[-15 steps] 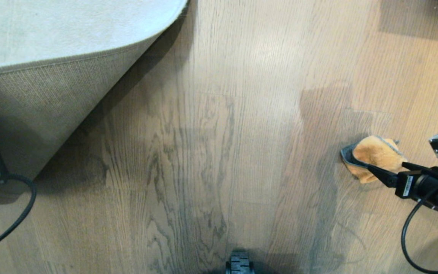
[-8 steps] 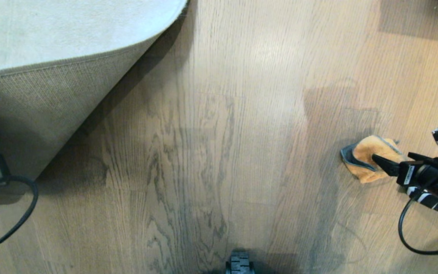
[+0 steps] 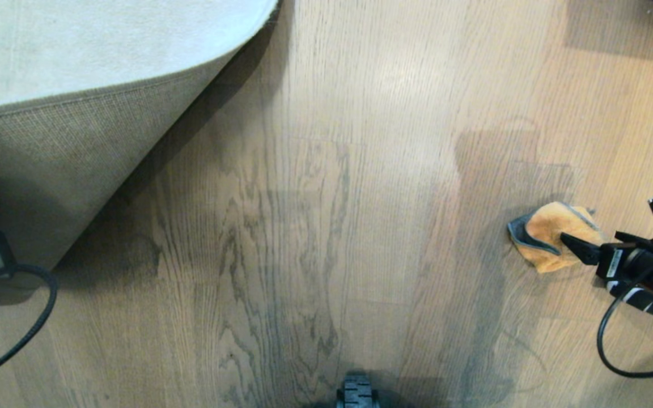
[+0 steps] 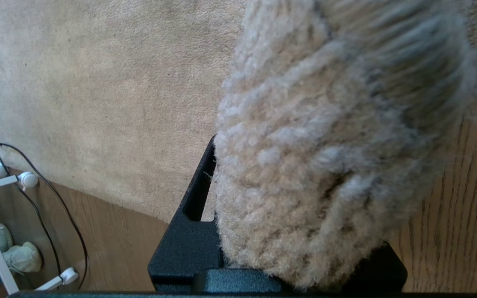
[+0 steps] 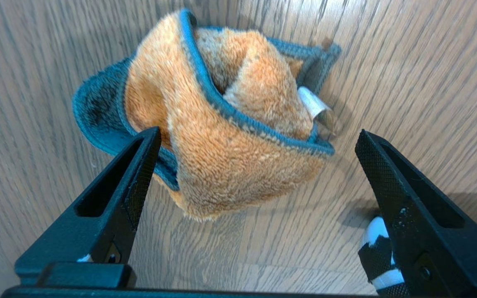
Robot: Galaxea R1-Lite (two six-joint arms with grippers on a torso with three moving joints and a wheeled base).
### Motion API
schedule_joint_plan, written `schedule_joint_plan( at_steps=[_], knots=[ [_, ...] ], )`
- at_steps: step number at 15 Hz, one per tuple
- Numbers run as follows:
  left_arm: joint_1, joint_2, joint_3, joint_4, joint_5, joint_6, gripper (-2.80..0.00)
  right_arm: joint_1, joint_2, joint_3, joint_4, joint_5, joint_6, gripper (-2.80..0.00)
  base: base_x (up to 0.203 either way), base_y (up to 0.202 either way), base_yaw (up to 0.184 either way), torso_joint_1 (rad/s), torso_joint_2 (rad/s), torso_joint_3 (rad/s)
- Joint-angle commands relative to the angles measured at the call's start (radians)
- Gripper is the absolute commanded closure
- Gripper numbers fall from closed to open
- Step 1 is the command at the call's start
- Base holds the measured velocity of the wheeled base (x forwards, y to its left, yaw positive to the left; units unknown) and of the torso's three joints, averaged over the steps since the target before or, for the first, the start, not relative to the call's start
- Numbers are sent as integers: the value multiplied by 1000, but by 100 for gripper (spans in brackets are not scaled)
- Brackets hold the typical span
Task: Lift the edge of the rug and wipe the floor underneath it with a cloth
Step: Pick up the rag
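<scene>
Rug edge (image 3: 105, 90) lifted above floor (image 3: 332, 226)

Left tool (image 4: 304, 231) pinching rug edge (image 4: 329, 136) (pile fuzzy) above floor (image 4: 466, 215).

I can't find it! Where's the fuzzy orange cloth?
The cloth lies crumpled on the floor at the head view's right, just ahead of the open right gripper.

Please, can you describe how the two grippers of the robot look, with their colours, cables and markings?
Right gripper: two black, wedge-shaped fingers with textured pads and cut-out slots, a black looping cable, white-and-black striped tape, a small white label. Left gripper: the same matte black, with a black cable.
</scene>
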State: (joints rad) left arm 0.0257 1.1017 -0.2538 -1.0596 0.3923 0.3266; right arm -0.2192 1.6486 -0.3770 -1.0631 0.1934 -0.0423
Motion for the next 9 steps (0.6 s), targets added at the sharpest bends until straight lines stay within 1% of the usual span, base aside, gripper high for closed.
schedule_joint_plan(
  at_steps=[1, 4, 9],
  knots=[
    [0, 0, 1, -7, 3, 2, 0, 0, 31, -2, -15, 1, 1, -280, 0, 0, 0, 0, 0, 0],
    [-1, 3, 1, -5, 2, 3, 0, 0, 100, -4, -98, 1, 4, -280, 0, 0, 0, 0, 0, 0],
    [-3, 6, 1, -5, 2, 3, 0, 0, 129, -8, -129, 3, 6, -280, 0, 0, 0, 0, 0, 0]
  ],
)
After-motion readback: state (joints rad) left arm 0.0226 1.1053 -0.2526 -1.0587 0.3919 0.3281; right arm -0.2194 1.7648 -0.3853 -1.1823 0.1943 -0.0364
